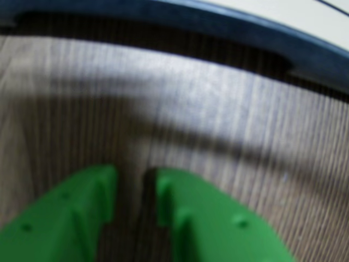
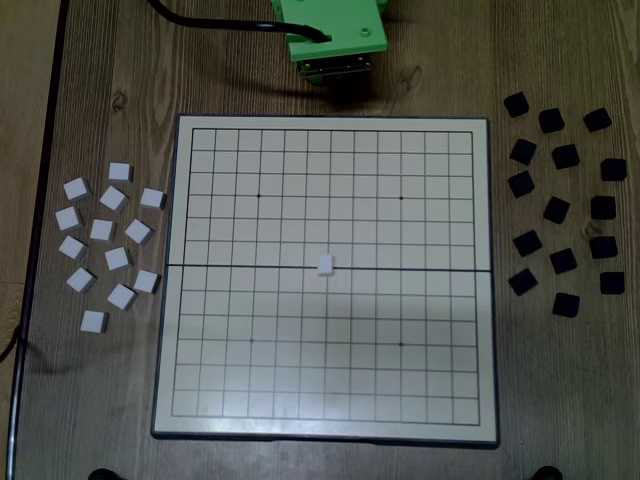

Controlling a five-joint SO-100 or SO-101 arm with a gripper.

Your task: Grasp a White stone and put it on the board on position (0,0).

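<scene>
A: Where is the stone?

B: In the fixed view it lies flat on the board, on the bold fold line at the central crossing, squarely mid-board. Nothing touches it, and bare grid lies all round it.

A: And the jaws?

B: The wrist view shows two green fingers side by side with only a narrow dark slit between them, so nearly closed, and nothing held. That view is blurred, so I would not swear the tips touch. They hang over bare wood of the bench, with the board's dark rim running across the far edge of that picture.

A: Where does the arm sit?

B: In the fixed view, at the far edge, just beyond the board's far rim, around the middle of its width. A black cable curves off to its left.

A: What room is there at the sides?

B: Left of the board a loose cluster of white stones lies on the bench, the closest just beside the left rim. Right of it the black stones are scattered, a little apart from the right rim. The board itself is open apart from the single stone. The near rim lies close to the picture's near edge.
</scene>
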